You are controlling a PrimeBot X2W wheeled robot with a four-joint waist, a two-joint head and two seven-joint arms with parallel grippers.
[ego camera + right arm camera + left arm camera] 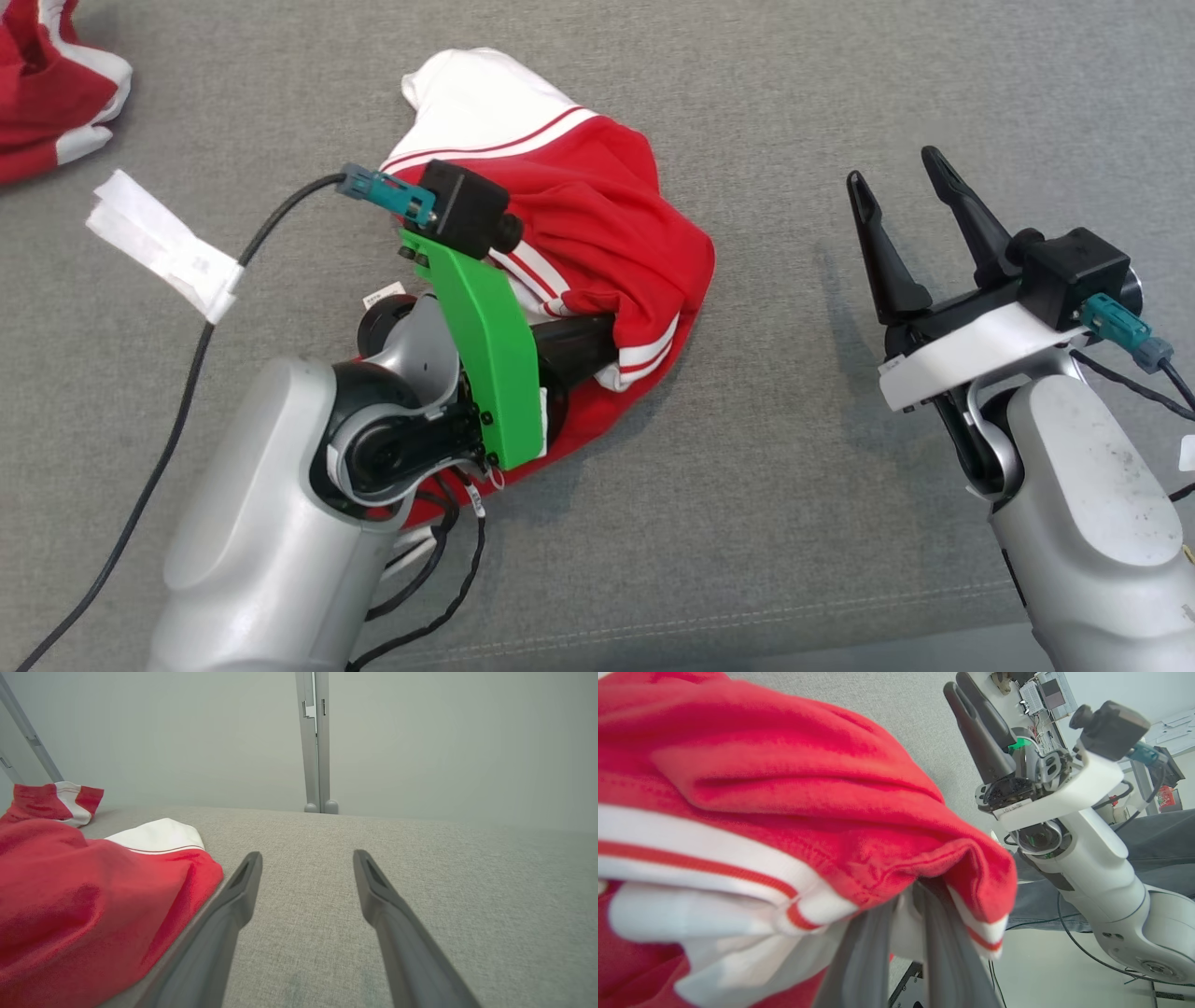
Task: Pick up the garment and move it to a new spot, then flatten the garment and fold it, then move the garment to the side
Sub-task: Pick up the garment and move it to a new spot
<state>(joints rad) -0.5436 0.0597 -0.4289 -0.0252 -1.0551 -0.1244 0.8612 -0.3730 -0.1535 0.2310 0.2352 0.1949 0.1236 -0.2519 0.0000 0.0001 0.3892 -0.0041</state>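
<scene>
The garment (pixel 597 224) is a crumpled red piece with white panels and red-white stripes, lying on the grey fabric surface (pixel 840 485) left of centre. My left gripper (pixel 607 338) reaches into its right-hand folds from below and is shut on a striped hem; the fingertips are buried in the cloth. In the left wrist view the garment (pixel 784 788) drapes over my two fingers (pixel 945 952), pinched between them. My right gripper (pixel 894 173) hovers open to the right of the garment, apart from it. From the right wrist, the gripper (pixel 307 856) shows nothing between its fingers, and the garment (pixel 70 896) lies to its left.
A second red and white garment (pixel 47 93) lies at the far left corner. A white paper tag (pixel 159 243) hangs on the black cable (pixel 177 411) beside my left arm. A grey metal post (pixel 315 742) stands behind the surface's far edge.
</scene>
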